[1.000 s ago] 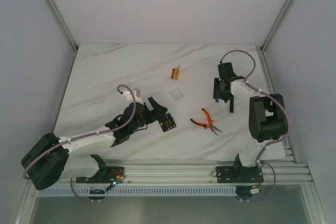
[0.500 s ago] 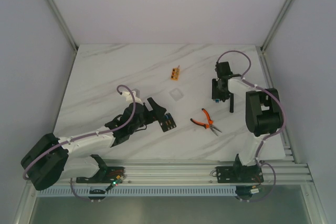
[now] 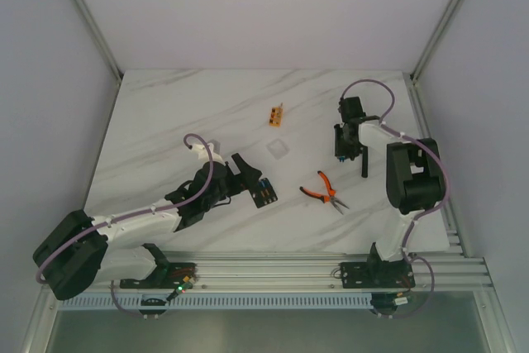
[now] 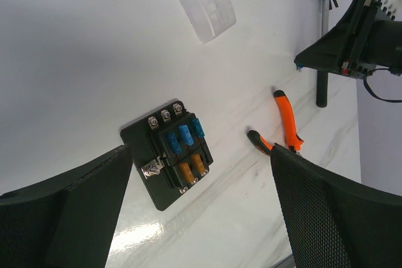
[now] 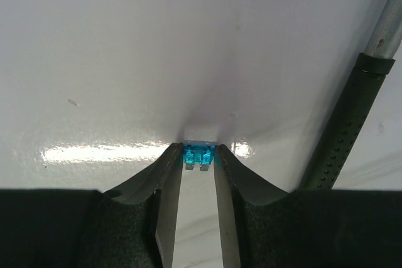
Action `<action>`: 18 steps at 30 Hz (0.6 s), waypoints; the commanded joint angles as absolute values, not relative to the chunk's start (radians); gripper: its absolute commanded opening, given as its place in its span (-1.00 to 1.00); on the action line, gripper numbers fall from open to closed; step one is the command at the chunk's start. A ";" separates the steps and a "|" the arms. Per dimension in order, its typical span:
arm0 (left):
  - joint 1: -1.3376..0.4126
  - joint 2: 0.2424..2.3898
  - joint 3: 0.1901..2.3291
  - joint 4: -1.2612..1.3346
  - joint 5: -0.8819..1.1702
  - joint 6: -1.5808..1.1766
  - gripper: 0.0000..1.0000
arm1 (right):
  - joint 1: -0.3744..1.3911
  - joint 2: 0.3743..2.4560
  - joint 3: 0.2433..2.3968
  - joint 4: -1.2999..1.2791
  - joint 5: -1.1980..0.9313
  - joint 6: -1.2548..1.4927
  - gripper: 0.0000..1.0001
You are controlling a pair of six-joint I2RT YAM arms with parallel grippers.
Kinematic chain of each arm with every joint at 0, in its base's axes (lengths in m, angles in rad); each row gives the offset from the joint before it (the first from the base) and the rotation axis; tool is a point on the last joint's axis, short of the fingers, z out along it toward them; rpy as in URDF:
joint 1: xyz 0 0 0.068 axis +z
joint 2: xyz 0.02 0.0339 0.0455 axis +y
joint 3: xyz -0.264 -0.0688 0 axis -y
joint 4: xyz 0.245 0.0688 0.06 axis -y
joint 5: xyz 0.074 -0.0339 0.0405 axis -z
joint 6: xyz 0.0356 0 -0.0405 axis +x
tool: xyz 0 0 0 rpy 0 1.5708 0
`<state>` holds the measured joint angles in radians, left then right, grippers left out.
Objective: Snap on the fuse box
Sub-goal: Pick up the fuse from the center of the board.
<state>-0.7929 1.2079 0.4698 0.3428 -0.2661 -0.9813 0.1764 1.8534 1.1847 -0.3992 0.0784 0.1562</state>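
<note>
The black fuse box (image 3: 263,193) lies flat on the marble table, with blue and amber fuses on its top face. In the left wrist view the fuse box (image 4: 169,152) sits just ahead of my left gripper (image 4: 201,161), between its wide-open, empty fingers. My left gripper (image 3: 248,178) is at the box's left side. My right gripper (image 3: 340,155) is at the back right, low over the table. It is shut on a small blue blade fuse (image 5: 199,153), tips at the surface. A clear plastic cover (image 3: 277,150) lies apart, behind the box.
Orange-handled pliers (image 3: 324,190) lie right of the fuse box. A small orange block (image 3: 277,114) sits at the back. A dark-handled tool with a metal shaft (image 3: 364,163) lies just right of my right gripper and also shows in the right wrist view (image 5: 345,130).
The right arm has shifted slightly back and left, with its elbow swinging in; the gripper stays low on the blue fuse. The left arm and fuse box have not moved.
</note>
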 commanded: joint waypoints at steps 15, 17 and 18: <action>-0.796 1.225 0.456 0.488 -0.184 -0.933 0.99 | 0.290 1.635 1.145 -0.388 0.063 0.229 -0.51; -0.802 1.226 0.458 0.520 -0.187 -0.921 0.97 | 0.317 1.586 1.128 -0.380 0.056 0.251 -0.54; -0.807 1.227 0.459 0.537 -0.194 -0.915 0.96 | 0.333 1.560 1.116 -0.370 0.050 0.267 -0.54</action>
<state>-0.7944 1.2221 0.4683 0.4347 -0.2016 -0.9546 0.2928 1.6531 1.1534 -0.3946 0.0750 0.2054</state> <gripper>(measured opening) 0.991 0.295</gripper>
